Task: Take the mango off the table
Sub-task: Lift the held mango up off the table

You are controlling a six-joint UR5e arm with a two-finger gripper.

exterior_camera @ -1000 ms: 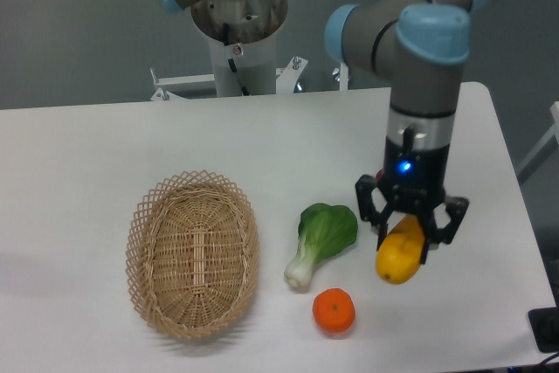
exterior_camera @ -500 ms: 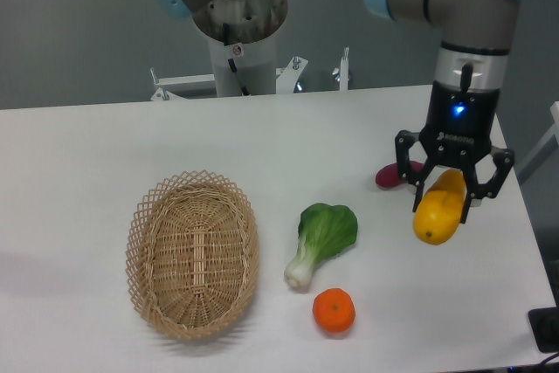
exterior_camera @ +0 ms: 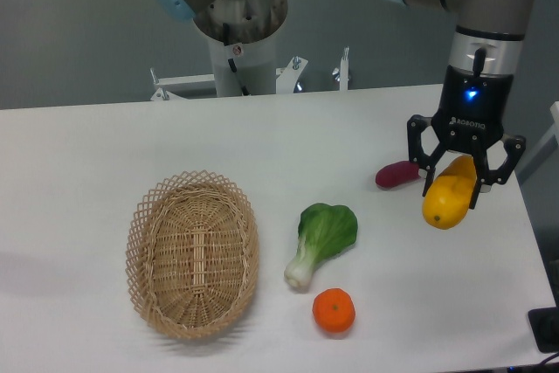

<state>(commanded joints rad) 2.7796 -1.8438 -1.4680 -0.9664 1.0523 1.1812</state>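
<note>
Holding the mango (exterior_camera: 449, 202) securely is the requirement of the step in hand. The gripper (exterior_camera: 461, 183) is clamped on the fruit's upper part, one finger on each side, and the tapered-to-round lower end hangs free below the fingers. The mango appears clear of the table (exterior_camera: 105, 155), up and to the right of the bok choy (exterior_camera: 323, 239), with the sweet potato (exterior_camera: 397, 174) lying just to its left.

Procedure, judged from this view:
1. Maintain closing force; the skin is smooth and the grip sits high on the fruit, so slip is the main risk.
2. Raise straight up; avoid sideways swings that would lever the hanging end out of the fingers.
3. Keep clear of the sweet potato.

The tangerine (exterior_camera: 334, 311), below the bok choy, and the wicker basket (exterior_camera: 192, 253), to its left, lie well apart from the gripper.
</note>
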